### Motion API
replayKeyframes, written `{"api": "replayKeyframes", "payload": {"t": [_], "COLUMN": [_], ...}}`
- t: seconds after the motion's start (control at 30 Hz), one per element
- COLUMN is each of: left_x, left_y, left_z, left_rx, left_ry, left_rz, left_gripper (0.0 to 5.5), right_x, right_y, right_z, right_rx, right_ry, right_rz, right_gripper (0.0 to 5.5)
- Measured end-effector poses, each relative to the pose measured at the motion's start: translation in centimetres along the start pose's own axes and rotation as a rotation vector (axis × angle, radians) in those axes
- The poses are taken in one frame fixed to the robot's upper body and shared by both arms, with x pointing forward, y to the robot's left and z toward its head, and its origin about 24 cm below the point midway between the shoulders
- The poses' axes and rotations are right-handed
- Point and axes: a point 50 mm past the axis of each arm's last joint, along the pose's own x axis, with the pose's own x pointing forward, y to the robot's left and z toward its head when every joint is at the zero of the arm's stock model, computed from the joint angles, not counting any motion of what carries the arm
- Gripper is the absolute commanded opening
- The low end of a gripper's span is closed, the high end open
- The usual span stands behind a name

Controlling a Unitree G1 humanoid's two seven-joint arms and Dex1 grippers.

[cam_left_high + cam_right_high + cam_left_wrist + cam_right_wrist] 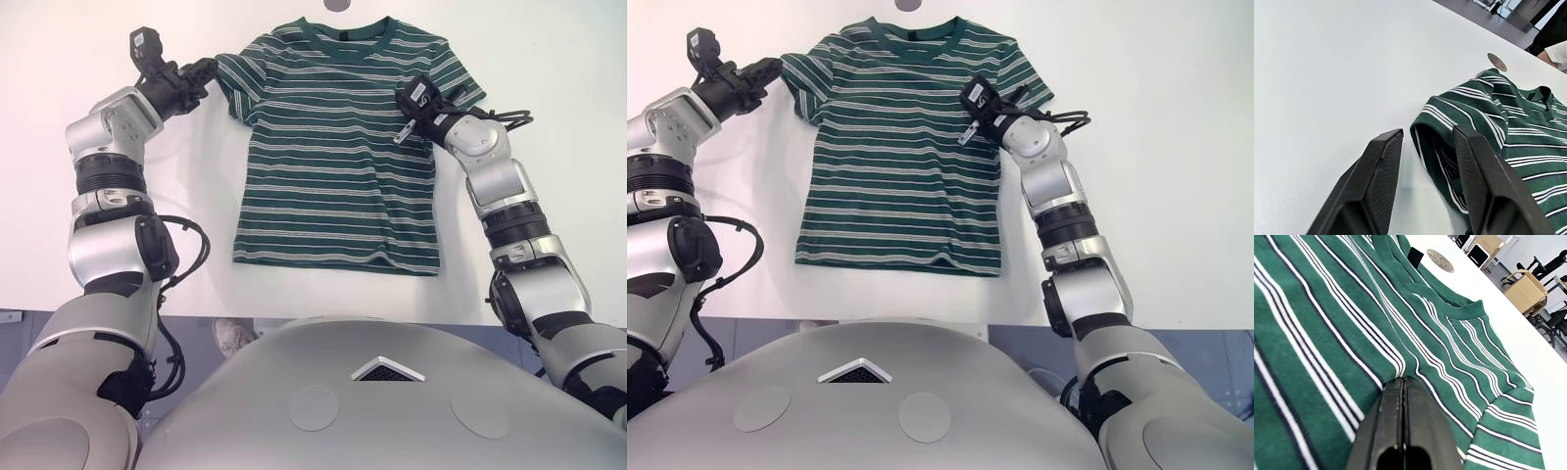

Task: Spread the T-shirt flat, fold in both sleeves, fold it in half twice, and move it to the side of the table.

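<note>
One T-shirt [338, 166] lies flat on the desk [549, 59]. Two grippers:
- Left gripper [1427, 137]: jaws released, at the left sleeve's hem.
- Right gripper [1403, 382]: jaws clenched, tips on fabric near the right sleeve.

One round disc [1497, 61] lies beyond the collar.

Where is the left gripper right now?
In the head views it is on the robot's left: the left gripper is open at the cuff of the T-shirt's sleeve on that side, above the white table.

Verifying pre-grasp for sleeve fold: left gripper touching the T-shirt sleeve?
Cannot tell. Left wrist view: the sleeve lies between the fingers of the open left gripper; one overlaps the fabric, but neither contact nor gap shows plainly.
</note>
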Motion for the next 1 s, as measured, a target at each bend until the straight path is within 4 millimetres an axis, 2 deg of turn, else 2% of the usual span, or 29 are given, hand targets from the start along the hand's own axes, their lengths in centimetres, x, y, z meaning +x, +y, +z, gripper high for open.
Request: {"api": "replayKeyframes", "payload": {"t": [0.13,0.5,0.6,0.77,0.9,1.0], "left_x": [0.4,1.4,1.6,2.6,4.8,6.2], "left_y": [0.1,-0.8,-1.4,-4.3,-8.0,-10.5], "left_z": [-1.0,-0.5,-0.1,1.0,-0.6,-0.7], "left_rx": [-0.048,-0.082,-0.1,-0.104,-0.108,-0.084], "left_ry": [0.029,-0.032,-0.06,-0.082,-0.004,0.019], "left_rz": [0.0,-0.051,-0.09,-0.197,-0.228,-0.222], "left_gripper": [1.94,0.06,0.02,0.02,0.02,0.02], "right_x": [0.0,0.0,0.0,0.1,0.2,0.2], "right_y": [0.0,0.0,0.0,0.0,0.0,0.1], "right_z": [0.0,0.0,0.0,0.0,0.1,0.2], "right_rx": [-0.003,-0.026,-0.03,-0.036,-0.037,-0.038], "right_ry": [0.0,0.0,0.002,0.002,0.001,-0.001], "right_rz": [0.002,0.002,0.0,-0.001,0.001,0.004], "right_gripper": [0.0,0.0,0.0,0.0,0.0,0.0]}}
